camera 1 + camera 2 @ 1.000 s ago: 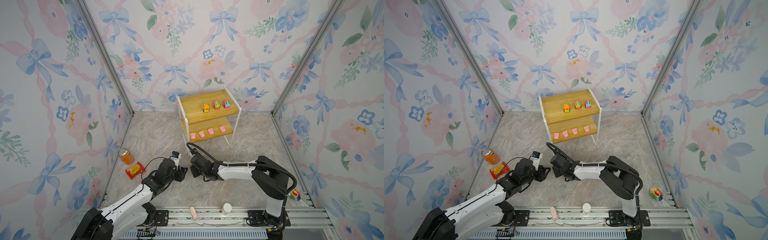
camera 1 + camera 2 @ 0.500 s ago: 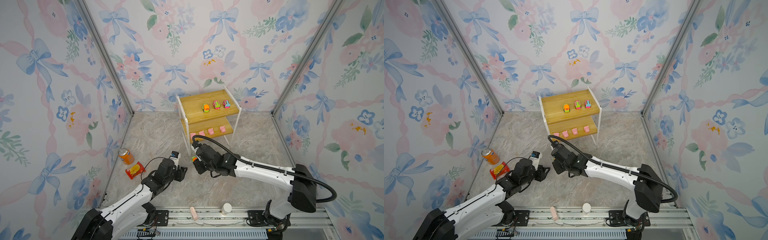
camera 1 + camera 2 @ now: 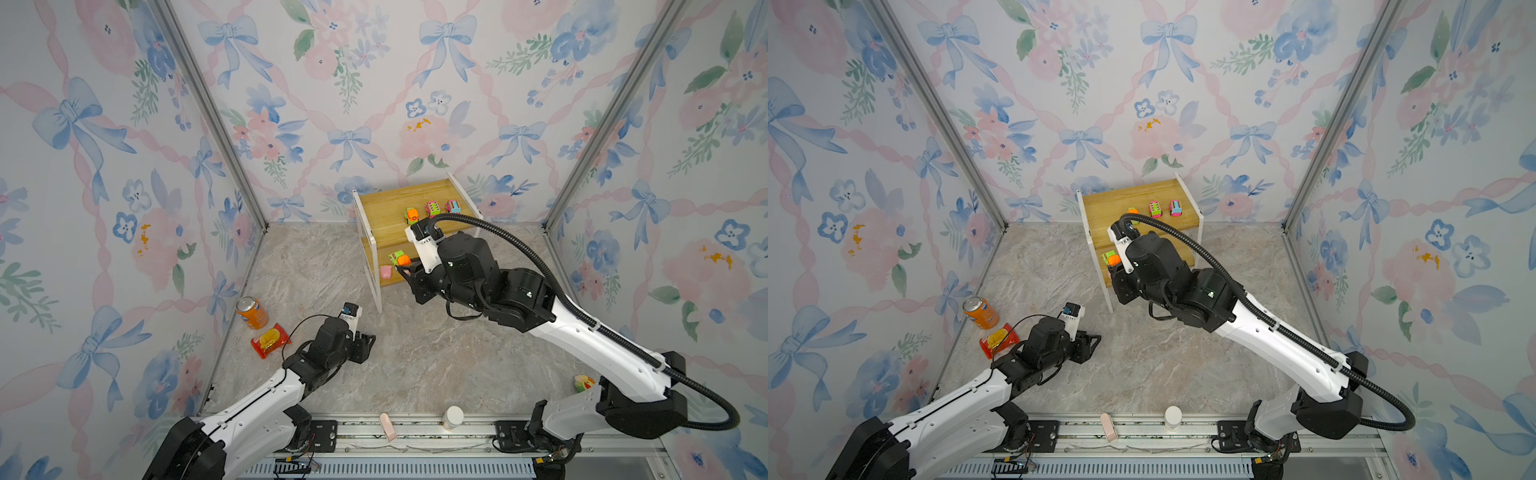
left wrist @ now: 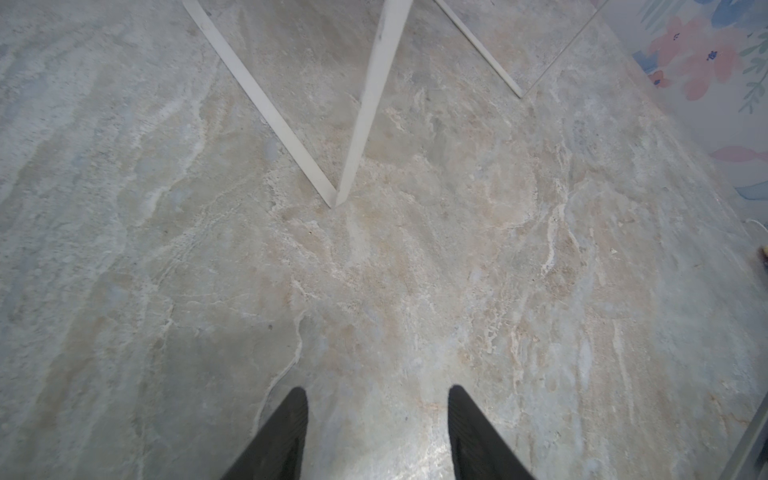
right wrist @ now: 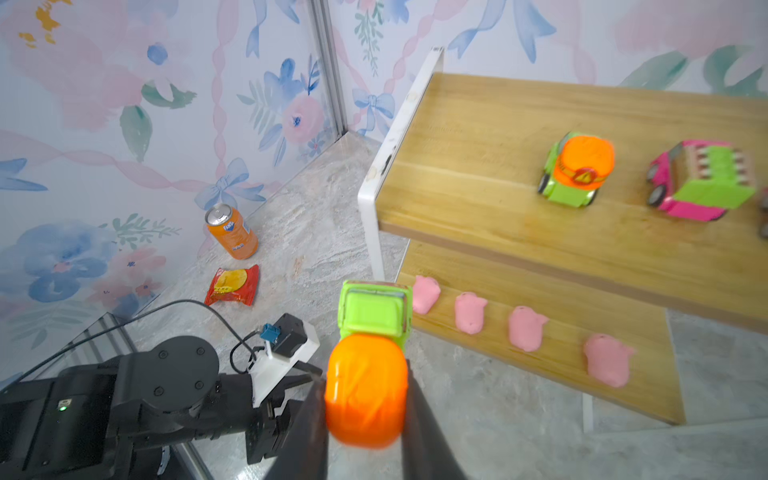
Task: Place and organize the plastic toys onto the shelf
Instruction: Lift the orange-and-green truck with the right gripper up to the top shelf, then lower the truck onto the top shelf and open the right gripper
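My right gripper (image 5: 365,376) is shut on an orange-and-green car (image 5: 368,365), held in the air just in front of the shelf's (image 3: 395,203) left front corner, at about lower-tier height in both top views (image 3: 400,258) (image 3: 1111,258). The top board (image 5: 478,137) carries another orange-and-green car (image 5: 577,170) and two pink cars (image 3: 432,208) (image 3: 453,206). Several pink pigs (image 5: 469,311) lie in a row on the lower board. My left gripper (image 3: 365,347) (image 4: 376,395) hangs open and empty low over the floor, in front of the shelf's white leg (image 4: 365,104).
An orange soda can (image 3: 252,312) and a red snack bag (image 3: 270,340) sit by the left wall. A flower-shaped toy (image 3: 584,383) lies near the right arm's base. A white bottle (image 3: 453,417) and a pink block (image 3: 388,426) rest on the front rail.
My right arm has lifted the orange-and-green car from the floor near the left gripper and carried it back to the shelf's front. The left arm has stayed still.
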Motion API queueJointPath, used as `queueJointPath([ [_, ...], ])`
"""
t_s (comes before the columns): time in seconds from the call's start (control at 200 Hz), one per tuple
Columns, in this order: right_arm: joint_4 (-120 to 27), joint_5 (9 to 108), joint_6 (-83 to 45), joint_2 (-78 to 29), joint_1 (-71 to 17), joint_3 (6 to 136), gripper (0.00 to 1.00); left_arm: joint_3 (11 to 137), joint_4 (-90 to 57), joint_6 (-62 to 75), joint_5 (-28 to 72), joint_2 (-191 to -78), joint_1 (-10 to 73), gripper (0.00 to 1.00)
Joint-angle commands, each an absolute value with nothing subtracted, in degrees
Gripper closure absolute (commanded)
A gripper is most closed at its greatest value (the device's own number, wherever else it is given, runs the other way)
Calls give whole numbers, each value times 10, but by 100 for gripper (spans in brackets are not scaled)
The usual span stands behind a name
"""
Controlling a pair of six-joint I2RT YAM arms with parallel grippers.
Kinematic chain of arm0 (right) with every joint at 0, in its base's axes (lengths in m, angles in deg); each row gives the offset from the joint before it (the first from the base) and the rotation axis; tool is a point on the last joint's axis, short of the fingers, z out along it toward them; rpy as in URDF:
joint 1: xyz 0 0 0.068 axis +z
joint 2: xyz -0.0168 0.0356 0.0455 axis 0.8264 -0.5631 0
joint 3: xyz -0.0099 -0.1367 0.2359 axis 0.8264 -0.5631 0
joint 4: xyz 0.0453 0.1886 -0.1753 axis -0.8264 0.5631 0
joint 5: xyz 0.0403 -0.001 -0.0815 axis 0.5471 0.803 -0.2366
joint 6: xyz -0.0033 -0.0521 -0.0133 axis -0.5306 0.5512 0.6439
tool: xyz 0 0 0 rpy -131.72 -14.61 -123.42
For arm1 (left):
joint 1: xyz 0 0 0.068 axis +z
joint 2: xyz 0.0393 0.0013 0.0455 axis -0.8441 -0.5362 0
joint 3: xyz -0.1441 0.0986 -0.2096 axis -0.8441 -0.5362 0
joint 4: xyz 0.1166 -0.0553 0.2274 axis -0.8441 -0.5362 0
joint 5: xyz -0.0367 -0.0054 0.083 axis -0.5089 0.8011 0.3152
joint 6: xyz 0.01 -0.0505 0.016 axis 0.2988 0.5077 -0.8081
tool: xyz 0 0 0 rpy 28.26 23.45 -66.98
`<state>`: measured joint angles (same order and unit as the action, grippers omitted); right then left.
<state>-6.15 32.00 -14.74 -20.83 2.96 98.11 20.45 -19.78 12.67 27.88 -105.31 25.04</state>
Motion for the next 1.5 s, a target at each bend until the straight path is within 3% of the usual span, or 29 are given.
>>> queueJointPath([
  [0.0,-45,295,-112,-239,-1,1041,78,193,-186,126,266,-1050,254,45],
  [0.54,59,270,-103,-504,-45,1384,77,191,-182,126,263,-1048,254,45],
  [1.495,59,274,-113,-558,-63,1372,74,194,-180,123,264,-1062,258,45],
])
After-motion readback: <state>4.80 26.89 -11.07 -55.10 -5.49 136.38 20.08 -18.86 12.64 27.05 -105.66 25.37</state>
